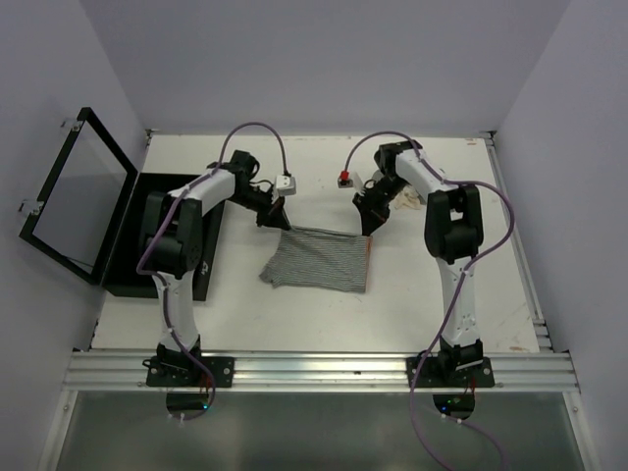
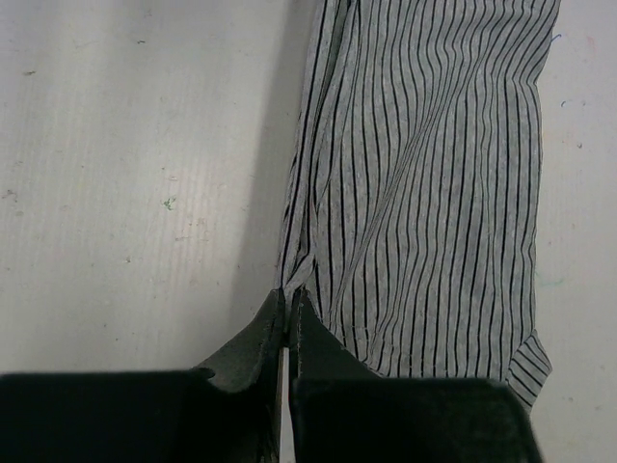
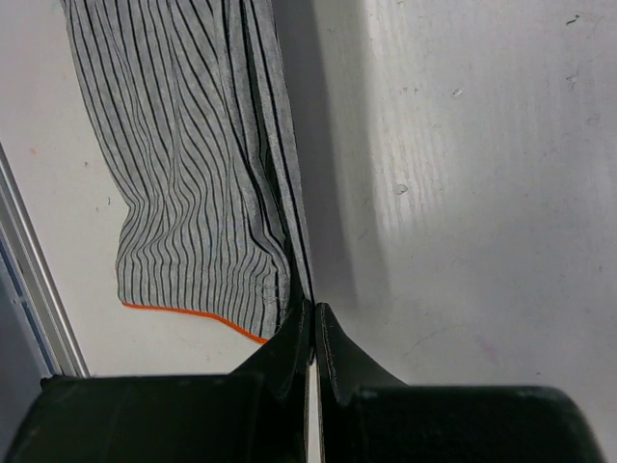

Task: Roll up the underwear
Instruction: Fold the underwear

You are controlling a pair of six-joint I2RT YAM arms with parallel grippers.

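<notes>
One piece of underwear (image 1: 319,260), heather grey with thin dark stripes and an orange trim on its right edge, lies spread near the table's middle. My left gripper (image 1: 280,218) is shut on its far left corner, and in the left wrist view the striped cloth (image 2: 424,193) hangs from the pinched fingertips (image 2: 287,301). My right gripper (image 1: 367,232) is shut on the far right corner. The right wrist view has the cloth (image 3: 193,174) running away from the closed tips (image 3: 313,307), with the orange hem (image 3: 183,313) below.
A flat black box (image 1: 132,240) with its hinged lid (image 1: 74,196) standing open sits at the table's left. A small pale cloth heap (image 1: 407,199) lies behind the right arm. The metal rail (image 1: 314,368) runs along the near edge.
</notes>
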